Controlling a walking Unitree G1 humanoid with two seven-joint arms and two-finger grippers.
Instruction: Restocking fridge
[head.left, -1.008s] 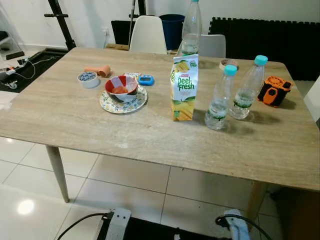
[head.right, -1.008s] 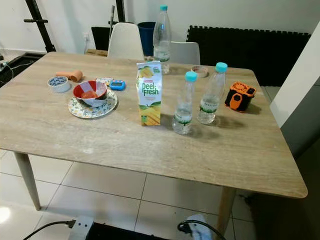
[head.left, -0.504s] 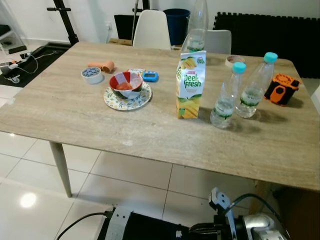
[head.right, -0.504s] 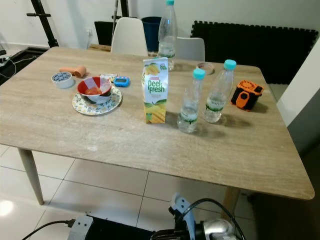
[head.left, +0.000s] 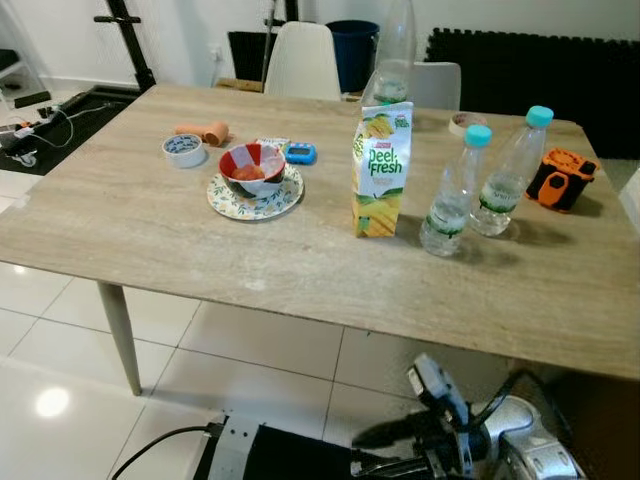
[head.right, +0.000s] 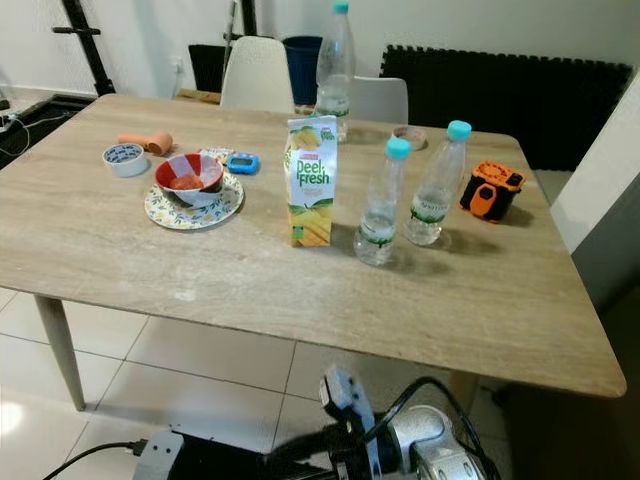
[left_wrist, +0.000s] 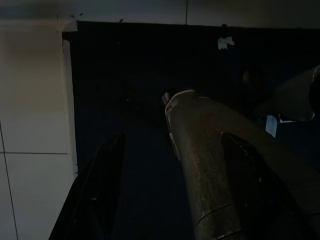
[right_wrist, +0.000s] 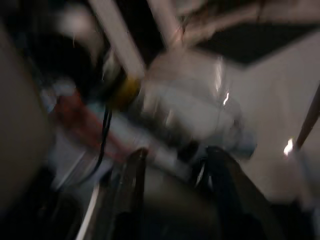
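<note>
Step in hand, as judged: approach the table (head.left: 150, 230) and select 1 item for the fridge; nothing is grasped yet. The right gripper (head.left: 385, 440) sits just above table height, in front of the table's near edge, its 2 black fingers pointing toward the robot's left; whether they are apart cannot be told, as the right wrist view is blurred. The left gripper (left_wrist: 165, 190) hangs idle over dark flooring, fingers spread apart with nothing between them.

Procedure advice: keep the right arm clear of the table edge while reaching. Take the juice carton (head.left: 380, 172) or the nearer bottle first; approach from the side, grip mid-body, keep upright.

Contents, placed relative to the juice carton:
- Juice carton: closed, upright, mid-table.
- 2 small capped water bottles (head.left: 450, 195) (head.left: 508, 175): to its right, close together; fill level cannot be told.
- 1 tall bottle (head.right: 335, 62): behind it.
- Red bowl (head.left: 250, 168) on a patterned plate (head.left: 225, 202): to its left, holding orange-red food.
</note>
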